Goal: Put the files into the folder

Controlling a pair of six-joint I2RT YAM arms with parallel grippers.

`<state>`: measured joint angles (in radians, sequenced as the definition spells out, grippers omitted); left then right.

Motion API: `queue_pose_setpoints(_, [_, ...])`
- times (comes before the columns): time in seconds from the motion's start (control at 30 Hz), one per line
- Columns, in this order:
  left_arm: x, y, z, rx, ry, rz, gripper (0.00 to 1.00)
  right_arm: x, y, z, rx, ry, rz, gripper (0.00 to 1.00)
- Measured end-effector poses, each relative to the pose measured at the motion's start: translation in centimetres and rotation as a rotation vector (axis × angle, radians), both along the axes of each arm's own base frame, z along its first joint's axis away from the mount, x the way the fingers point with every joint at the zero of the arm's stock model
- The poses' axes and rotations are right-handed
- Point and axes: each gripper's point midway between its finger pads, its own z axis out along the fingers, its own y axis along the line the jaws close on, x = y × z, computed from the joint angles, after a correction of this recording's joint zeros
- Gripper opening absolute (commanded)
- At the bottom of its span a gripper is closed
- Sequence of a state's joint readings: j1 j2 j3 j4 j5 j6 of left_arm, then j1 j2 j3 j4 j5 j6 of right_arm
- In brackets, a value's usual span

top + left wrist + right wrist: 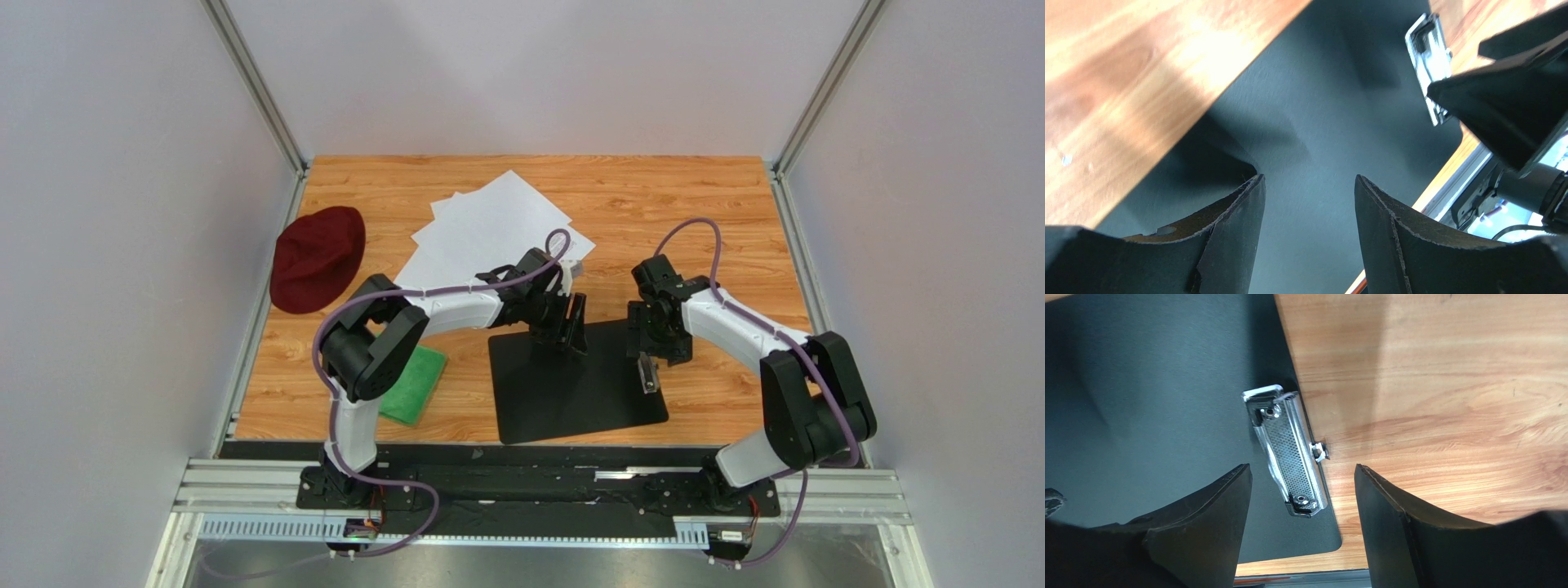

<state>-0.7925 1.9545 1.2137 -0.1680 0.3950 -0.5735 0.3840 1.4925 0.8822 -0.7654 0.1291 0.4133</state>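
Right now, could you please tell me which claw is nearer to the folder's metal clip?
Right. The right claw hovers directly over the metal clip on the black folder; the left claw is over that folder's far part, clip off to one side.

No readable text
I can make out no lettering on the files [491, 227], the folder [570, 392] or its metal clip [1290, 456].

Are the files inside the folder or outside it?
Outside. The files lie fanned on the table behind the folder, whose black surface shows only its metal clip.
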Motion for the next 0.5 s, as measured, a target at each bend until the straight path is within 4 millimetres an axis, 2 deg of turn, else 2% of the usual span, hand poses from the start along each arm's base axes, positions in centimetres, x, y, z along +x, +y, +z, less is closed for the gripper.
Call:
queue_pose_setpoints(0.1, [0.6, -0.8, 0.0, -0.009, -0.001, -0.005, 0.65, -0.3, -0.4, -0.4, -0.016, 0.01, -0.03, 0.51])
queue_pose_setpoints(0.13, [0.8, -1.0, 0.1, -0.013, -0.001, -0.006, 0.65, -0.3, -0.5, -0.5, -0.022, 0.011, -0.037, 0.42])
queue_pose_setpoints(0.27, [1.6, -2.3, 0.2, -0.026, -0.002, -0.019, 0.65, 0.0, -0.7, -1.1, 0.011, 0.031, -0.098, 0.41])
queue_pose_setpoints(0.37, [1.8, -2.9, 0.2, -0.025, -0.003, -0.025, 0.65, 0.3, -0.9, -1.3, 0.017, 0.032, -0.113, 0.44])
queue_pose_setpoints(0.5, [2.1, -3.5, 0.2, -0.025, 0.002, -0.035, 0.65, 0.1, -1.3, -1.5, -0.001, 0.034, -0.123, 0.42])
